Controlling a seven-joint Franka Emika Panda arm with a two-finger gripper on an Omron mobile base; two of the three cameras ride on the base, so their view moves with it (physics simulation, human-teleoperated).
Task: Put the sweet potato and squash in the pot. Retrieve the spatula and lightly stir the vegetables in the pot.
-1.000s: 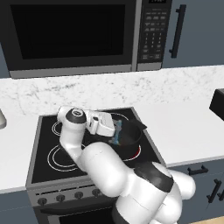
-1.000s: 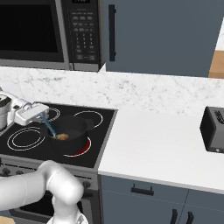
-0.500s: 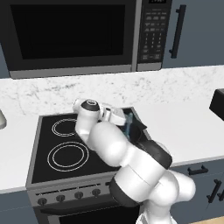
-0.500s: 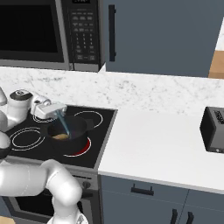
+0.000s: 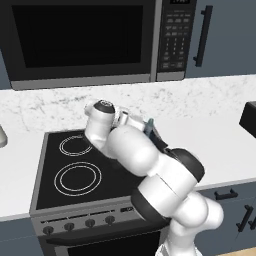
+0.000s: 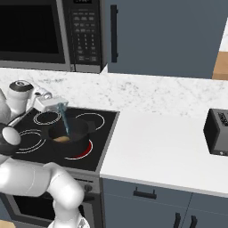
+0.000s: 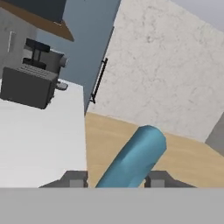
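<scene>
One tool is in play: the slim light-blue spatula (image 6: 66,120), clamped between the fingers of the two-finger gripper (image 6: 59,105) and hanging blade-down into the round black pot (image 6: 71,137). Compared with a second ago, the wrist has swung from the left side of the black glass cooktop (image 6: 100,133) to a position above the pot's rear rim, and the handle, earlier slanted, now stands nearly upright with a slight tilt. This suggests that retrieval is complete and that stirring is beginning or under way. In the hand view the spatula's rounded blue handle (image 7: 131,159) rises between the two dark fingertips (image 7: 74,178), confirming a firm grasp. The pot sits on the front right burner, whose ring glows red at its edge. One small orange-tan vegetable lump (image 6: 61,139) lies on the pot floor, just beside the blade; a second piece cannot be made out. Behind the arm, the top of the spatula's handle (image 5: 149,124) peeks out in the left base view.
</scene>
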